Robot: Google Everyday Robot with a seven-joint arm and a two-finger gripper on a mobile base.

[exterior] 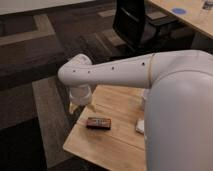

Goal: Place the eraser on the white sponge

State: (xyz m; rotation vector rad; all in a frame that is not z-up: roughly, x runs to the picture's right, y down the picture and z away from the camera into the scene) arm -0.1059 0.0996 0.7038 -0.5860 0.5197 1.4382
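Nothing is done yet: the eraser (98, 122) lies ungrasped at lower centre, apart from the sponge (140, 126) to its right. The gripper (83, 106) hovers just upper left of the eraser, fingers spread and empty.

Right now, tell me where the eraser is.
The eraser lies on the wooden table, left of centre in the camera view, just below the tool, with the white sponge to its right.

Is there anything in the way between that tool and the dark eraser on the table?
Nothing visible does. The tool hangs at the edge of the table, just beside the eraser, with only bare wood between them.
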